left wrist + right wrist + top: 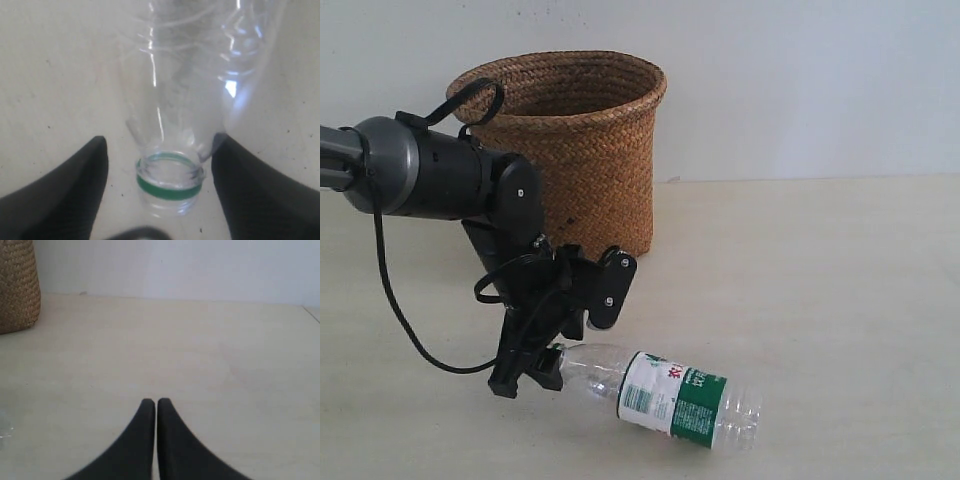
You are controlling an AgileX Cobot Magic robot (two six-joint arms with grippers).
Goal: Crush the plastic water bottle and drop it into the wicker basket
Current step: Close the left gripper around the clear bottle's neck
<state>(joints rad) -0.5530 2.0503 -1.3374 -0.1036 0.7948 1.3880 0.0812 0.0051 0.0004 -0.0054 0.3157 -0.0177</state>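
My left claw [161, 150] is open, with one finger on each side of the plastic water bottle [670, 395] neck. The bottle lies on its side on the counter [820, 300], nearer than the wicker basket [590, 150]. My right claw [156, 405] is pinched shut.

The plastic water bottle [670, 400] lies before the wicker basket [588, 160].
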